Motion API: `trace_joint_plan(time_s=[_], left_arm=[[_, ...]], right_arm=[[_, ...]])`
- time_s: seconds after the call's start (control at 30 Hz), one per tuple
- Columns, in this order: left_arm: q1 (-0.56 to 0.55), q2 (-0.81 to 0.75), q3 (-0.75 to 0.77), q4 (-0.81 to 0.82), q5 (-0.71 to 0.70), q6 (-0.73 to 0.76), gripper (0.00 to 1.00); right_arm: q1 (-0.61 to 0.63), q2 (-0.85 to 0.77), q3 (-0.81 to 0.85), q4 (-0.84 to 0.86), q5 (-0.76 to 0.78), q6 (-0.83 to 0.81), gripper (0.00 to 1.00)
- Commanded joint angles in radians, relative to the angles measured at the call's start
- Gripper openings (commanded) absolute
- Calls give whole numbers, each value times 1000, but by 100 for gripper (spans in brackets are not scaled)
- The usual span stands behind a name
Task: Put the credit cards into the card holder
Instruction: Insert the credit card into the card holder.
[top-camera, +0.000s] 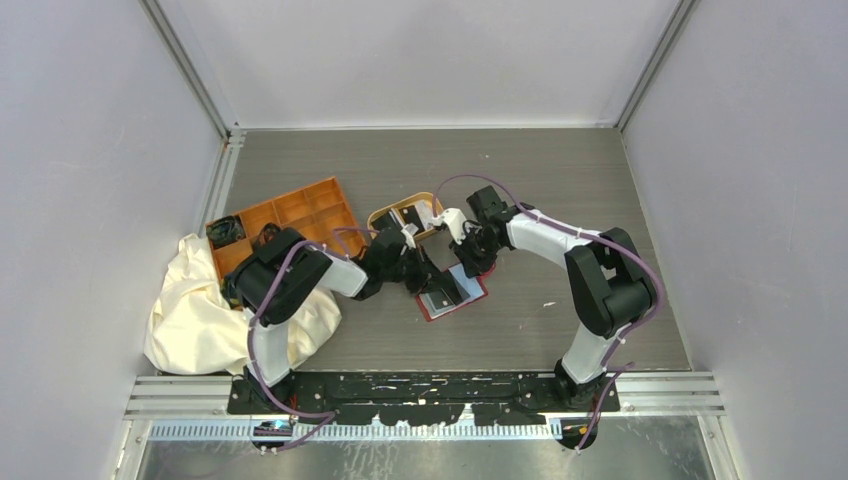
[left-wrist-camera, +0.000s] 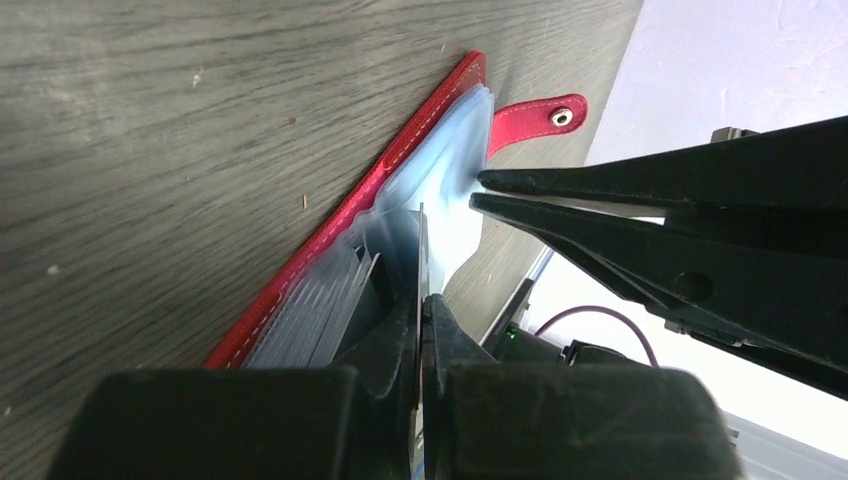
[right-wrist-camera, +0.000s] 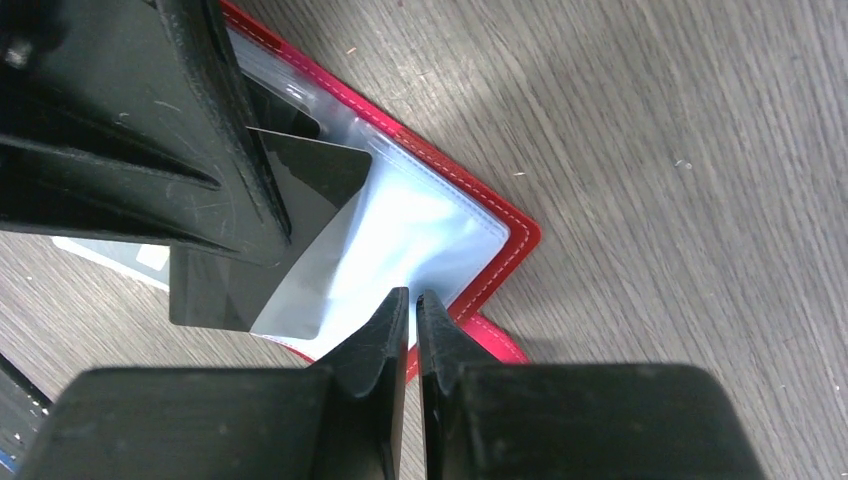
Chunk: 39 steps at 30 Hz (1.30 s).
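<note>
My left claw (left-wrist-camera: 421, 300) pinches a thin dark plastic card (right-wrist-camera: 318, 180). My right claw (right-wrist-camera: 412, 300) rests on the red folding card holder's (right-wrist-camera: 522, 233) clear sleeve (right-wrist-camera: 420, 225). Next, I judge: slide it in squarely.

An orange tray (top-camera: 300, 212) with little boxes sits on the grey wooden table (top-camera: 420, 160). A creamy cloth (top-camera: 190, 310) lies bunched up, touching it. A tan oval dish (top-camera: 383, 216) sits near.

The sleeves (right-wrist-camera: 420, 230) are glossy plastic, the table (right-wrist-camera: 650, 150) matt wood-grain.
</note>
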Motion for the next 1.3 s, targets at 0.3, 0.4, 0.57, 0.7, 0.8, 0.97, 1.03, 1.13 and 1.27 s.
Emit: trace_joint_plan(time_s=[0.3,0.4,0.57,0.7,0.8,0.97,1.03,1.13,1.27], left_arm=[[-5,-107,81,-535,-51,167,11],[-7,-120,84,-541,-60,185,12],[-31,-128,77,-538,-65,200,12],[-61,-142,54,-518,-73,191,12],[-91,-160,20,-495,-79,183,12],[-127,-180,-31,-449,-73,164,11],[-136,-177,-48,-424,-61,150,11],[-150,-180,-68,-388,-44,140,11],[-160,-193,-76,-379,-41,149,12]], right_arm=[[10,-9,47,8,-5,34,13],[10,-1,49,1,-13,37,13],[8,-6,42,-39,-90,51,13],[-3,-92,-5,-34,-209,35,14],[-24,-189,-69,0,-280,-35,17],[-36,-298,-157,56,-328,-117,29],[-35,-290,-156,48,-339,-120,29],[-34,-254,-134,-36,-394,-203,30],[-17,-252,-128,-151,-444,-398,36]])
